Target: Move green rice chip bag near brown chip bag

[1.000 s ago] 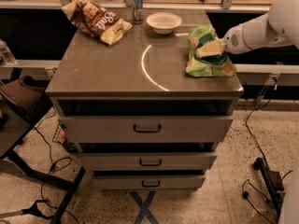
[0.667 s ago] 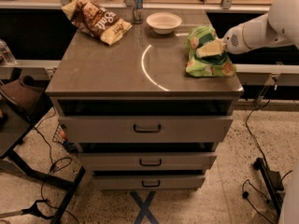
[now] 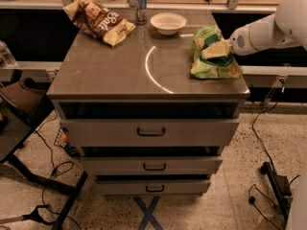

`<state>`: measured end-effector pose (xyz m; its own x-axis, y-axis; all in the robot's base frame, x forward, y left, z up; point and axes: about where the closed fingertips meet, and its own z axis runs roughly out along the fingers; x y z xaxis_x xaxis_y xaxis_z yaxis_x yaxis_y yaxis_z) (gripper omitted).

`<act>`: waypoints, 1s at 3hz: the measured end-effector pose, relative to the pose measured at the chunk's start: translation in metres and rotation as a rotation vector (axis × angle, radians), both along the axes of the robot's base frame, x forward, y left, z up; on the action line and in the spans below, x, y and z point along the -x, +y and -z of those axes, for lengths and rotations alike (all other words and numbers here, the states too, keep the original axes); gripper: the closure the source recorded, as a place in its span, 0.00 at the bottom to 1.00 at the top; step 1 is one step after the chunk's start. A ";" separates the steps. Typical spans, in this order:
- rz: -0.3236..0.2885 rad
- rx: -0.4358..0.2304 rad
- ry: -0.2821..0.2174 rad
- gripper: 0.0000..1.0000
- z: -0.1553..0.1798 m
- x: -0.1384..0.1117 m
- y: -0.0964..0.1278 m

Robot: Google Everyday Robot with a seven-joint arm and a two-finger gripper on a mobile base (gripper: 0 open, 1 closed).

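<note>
Camera view showed nothing shifted: gripper [image 3: 217,49] stayed pinching the green rice chip bag [image 3: 213,67], well apart from the brown chip bag [image 3: 96,19]; carry apparently unstarted

Your count, cabinet [image 3: 105,71] top first:
- Snack bags: two. One green rice chip bag [image 3: 213,56], one brown chip bag [image 3: 98,20].
- White bowl [image 3: 168,22]: one.
- Metal can [image 3: 140,4]: one.
- Gripper [image 3: 216,49]: one, on green bag at right side of top. Arm [image 3: 268,30]: one, reaching in from your right.
- Drawers [image 3: 201,131]: three, stacked. Handles [image 3: 151,132]: three, one per drawer.
- Blue tape cross [image 3: 148,213] on floor: one.
</note>
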<state>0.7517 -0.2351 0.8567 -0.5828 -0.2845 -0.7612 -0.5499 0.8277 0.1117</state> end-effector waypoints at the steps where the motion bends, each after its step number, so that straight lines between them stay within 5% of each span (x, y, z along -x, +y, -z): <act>1: -0.043 0.017 -0.024 1.00 -0.027 -0.006 0.013; 3: -0.174 0.025 -0.085 1.00 -0.087 -0.010 0.066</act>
<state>0.7621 -0.1692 0.9441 -0.4574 -0.3947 -0.7969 -0.6913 0.7215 0.0395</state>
